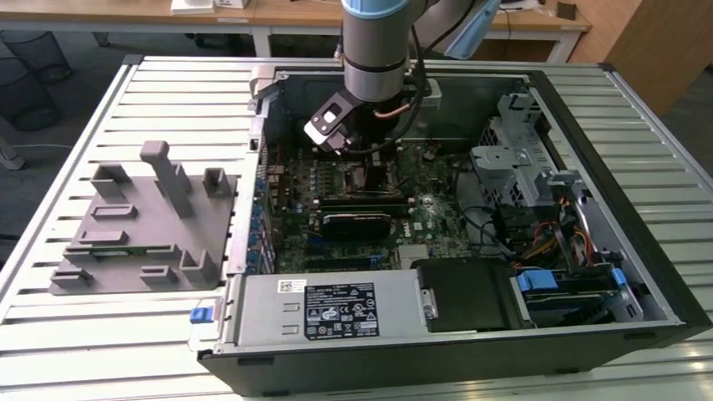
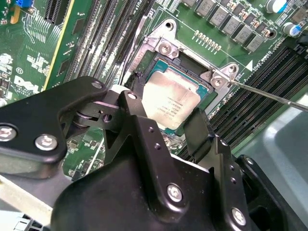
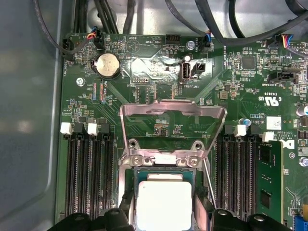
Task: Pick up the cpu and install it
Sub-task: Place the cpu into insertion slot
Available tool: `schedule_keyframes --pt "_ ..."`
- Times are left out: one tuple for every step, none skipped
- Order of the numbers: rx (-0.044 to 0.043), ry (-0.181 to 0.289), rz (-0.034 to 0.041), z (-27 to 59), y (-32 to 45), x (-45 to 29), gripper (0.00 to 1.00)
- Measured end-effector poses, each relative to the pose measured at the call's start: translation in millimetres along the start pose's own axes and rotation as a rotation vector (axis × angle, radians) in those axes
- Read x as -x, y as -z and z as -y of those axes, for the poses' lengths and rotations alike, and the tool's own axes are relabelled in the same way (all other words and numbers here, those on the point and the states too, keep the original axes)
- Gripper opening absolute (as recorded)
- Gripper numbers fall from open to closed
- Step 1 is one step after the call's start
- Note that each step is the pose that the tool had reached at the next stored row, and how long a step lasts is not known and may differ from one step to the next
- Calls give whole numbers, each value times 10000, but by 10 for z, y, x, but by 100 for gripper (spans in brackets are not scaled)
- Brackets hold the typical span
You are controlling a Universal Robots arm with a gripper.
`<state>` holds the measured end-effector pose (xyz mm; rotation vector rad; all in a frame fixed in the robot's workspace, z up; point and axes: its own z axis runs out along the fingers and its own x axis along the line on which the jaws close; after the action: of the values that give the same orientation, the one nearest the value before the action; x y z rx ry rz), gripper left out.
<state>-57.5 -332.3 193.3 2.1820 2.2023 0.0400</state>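
Observation:
The cpu [image 2: 171, 98], a pale silvery square chip, lies flat in the open black socket [image 2: 159, 62] on the green motherboard. In the first wrist view the cpu [image 3: 163, 199] fills the socket's window. My gripper [image 2: 163, 109] straddles it, one black finger [image 2: 130, 98] at one side and the other finger [image 2: 197, 122] at the opposite side, not shut on the chip. From the exterior view, the arm reaches down into the open computer case and the gripper [image 1: 354, 163] hangs low over the board's middle, hiding the chip.
The socket's metal load plate [image 3: 173, 113] stands raised, and its thin lever [image 2: 269, 94] sticks out sideways. Memory slots flank the socket; a green memory stick [image 3: 267, 178] sits in one. A grey fixture [image 1: 139, 225] lies outside the case, on the exterior view's left.

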Motion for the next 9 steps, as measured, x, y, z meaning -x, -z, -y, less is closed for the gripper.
schedule_keyframes --pt "0 0 0 0 1 0 60" --pt "-2 0 2 0 4 0 60" --pt "-1 0 2 0 8 0 60" --pt "0 0 1 0 14 0 60" --pt "0 0 0 -1 20 0 60" --pt "0 0 0 -1 28 0 60" --pt "0 0 1 -2 37 1 60" --pt "0 0 0 -2 46 1 60" --pt "0 0 0 -3 56 1 60"
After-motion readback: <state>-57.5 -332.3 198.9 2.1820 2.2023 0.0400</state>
